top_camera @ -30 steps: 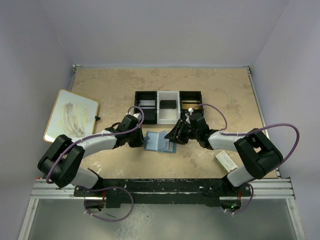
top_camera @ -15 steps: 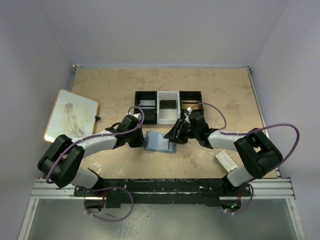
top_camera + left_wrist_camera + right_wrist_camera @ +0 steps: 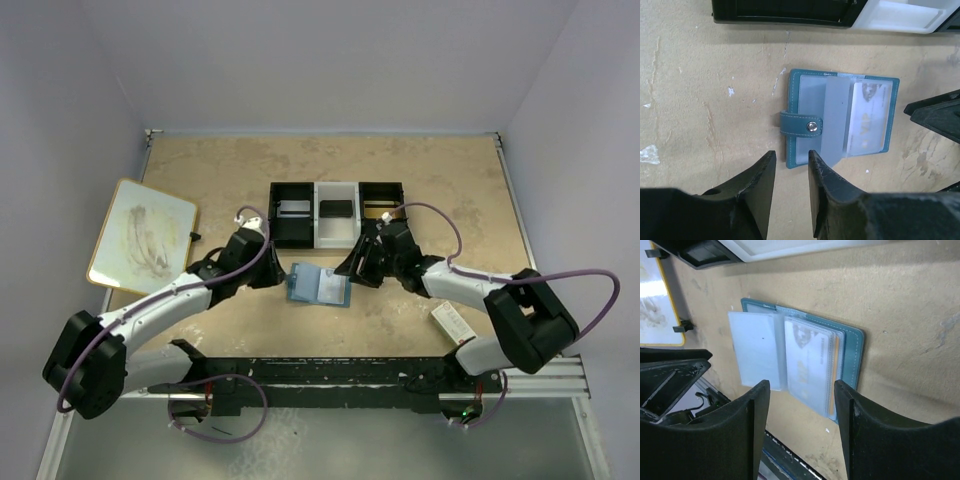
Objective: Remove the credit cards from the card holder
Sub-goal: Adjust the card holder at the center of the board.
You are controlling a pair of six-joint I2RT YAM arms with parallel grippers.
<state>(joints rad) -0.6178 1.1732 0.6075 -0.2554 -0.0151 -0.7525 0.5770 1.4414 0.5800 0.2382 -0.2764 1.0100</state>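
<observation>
Since a moment ago the left arm (image 3: pixel 160 300) has swung its elbow out and low to the left. Its pincer has let go of the blue card holder (image 3: pixel 319 285), whose flap still stands partly raised.

From where I stand, the sandy table (image 3: pixel 450 180) carries everything. The right arm (image 3: pixel 470 285) reaches in from the right, and the two arms meet near the middle.

Behind them sits a black-and-white compartment tray (image 3: pixel 337 213). A yellow-rimmed white board (image 3: pixel 142 236) lies well off to the left. A small white box (image 3: pixel 452 322) lies near the right arm's base.

The card holder is spread open on the table just in front of the tray, between the two pincers.

The left gripper (image 3: pixel 790 157) hangs just short of the holder's left edge. Its fingers are a narrow gap apart, with nothing between them.

The right gripper (image 3: pixel 800 387) hangs by the holder's right side. Its fingers (image 3: pixel 845 405) are spread wider and have hold of nothing.

The credit cards (image 3: pixel 810 360) are still tucked in the clear sleeves on the holder's right half. A pale printed one faces up, with a gold-yellow edge showing beside it. An empty-looking clear sleeve (image 3: pixel 755 347) stands partly raised over the other half.

The snap tab (image 3: pixel 802 128) folds in over the holder's left edge.
</observation>
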